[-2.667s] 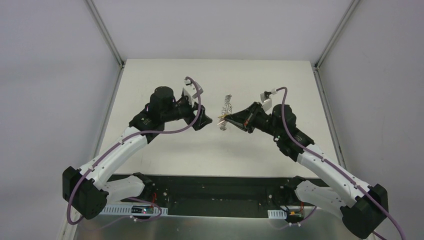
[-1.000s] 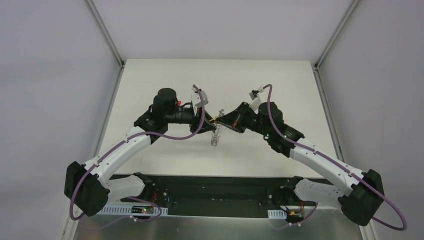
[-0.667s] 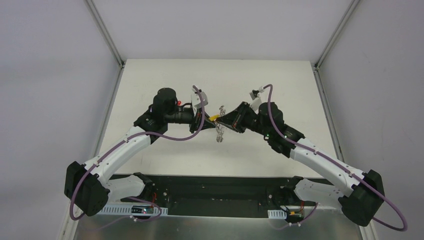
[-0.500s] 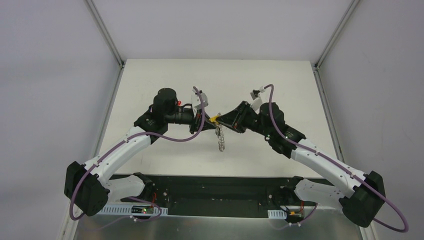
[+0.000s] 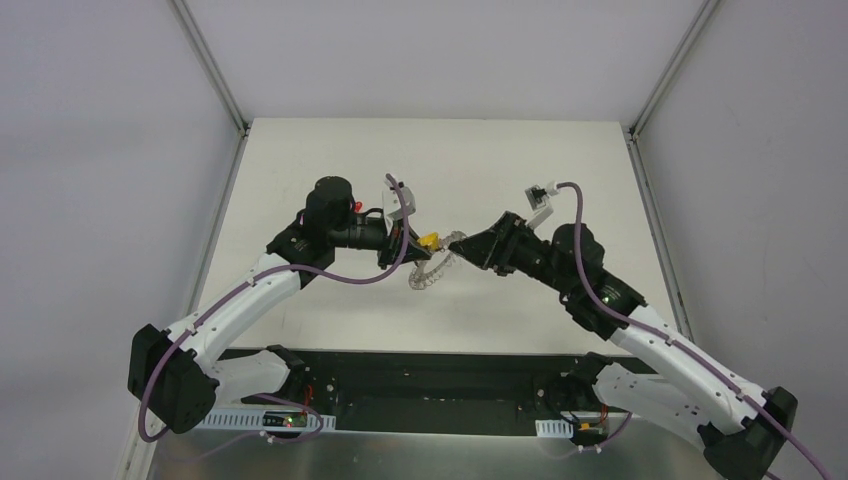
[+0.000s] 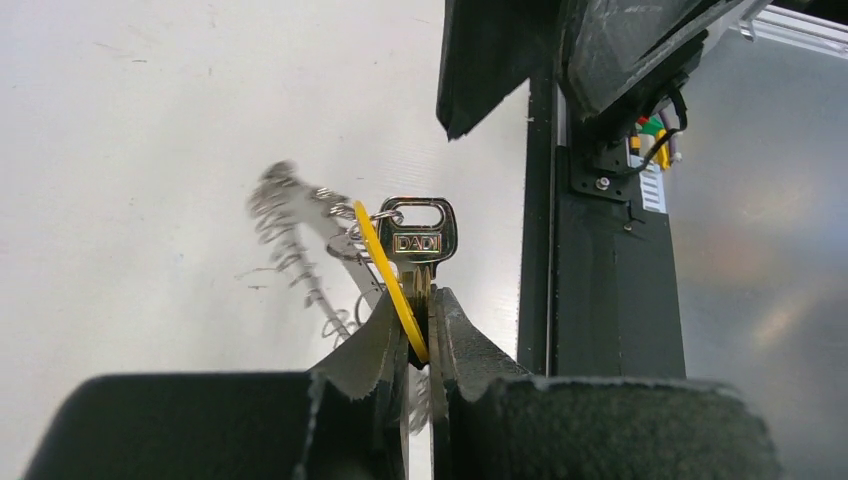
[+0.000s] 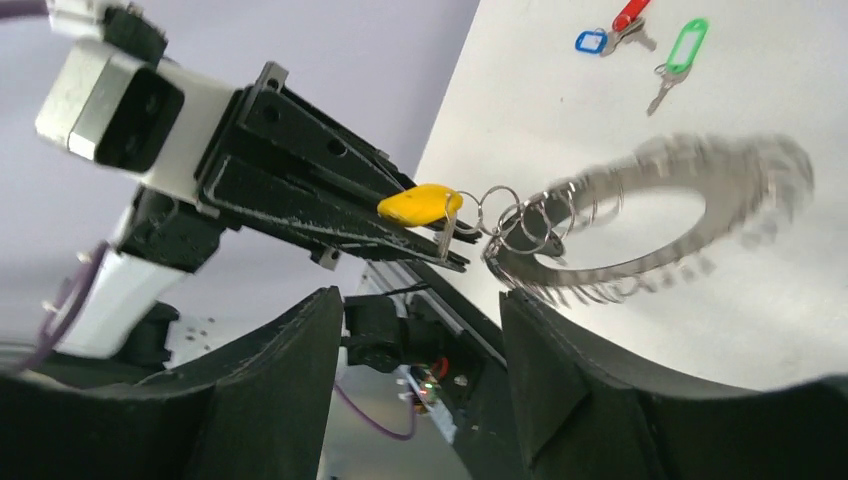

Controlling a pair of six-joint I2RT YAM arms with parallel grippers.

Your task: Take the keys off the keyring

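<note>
My left gripper [image 5: 415, 244] is shut on a silver key [image 6: 418, 240] and its yellow tag [image 6: 392, 285], held above the table. The keyring [image 5: 432, 272], a large silver ring with a frilly wire-loop edge, hangs from that key by small rings and is blurred by swinging [image 7: 690, 200]. My right gripper [image 5: 470, 243] stands open just right of it, its fingers [image 7: 270, 390] apart with nothing between them. In the right wrist view the yellow tag [image 7: 420, 203] sits at the left gripper's tips. Three loose keys lie on the table with blue [image 7: 590, 41], red [image 7: 628, 14] and green [image 7: 688, 45] tags.
The white table [image 5: 330, 160] has metal frame posts at its far corners and grey walls on both sides. A black base rail [image 5: 430, 385] with both arm mounts runs along the near edge.
The right gripper has opened, let go of the keyring and drawn back to the right. The left gripper has shut on the yellow-tagged key, and the ring now swings from it.
</note>
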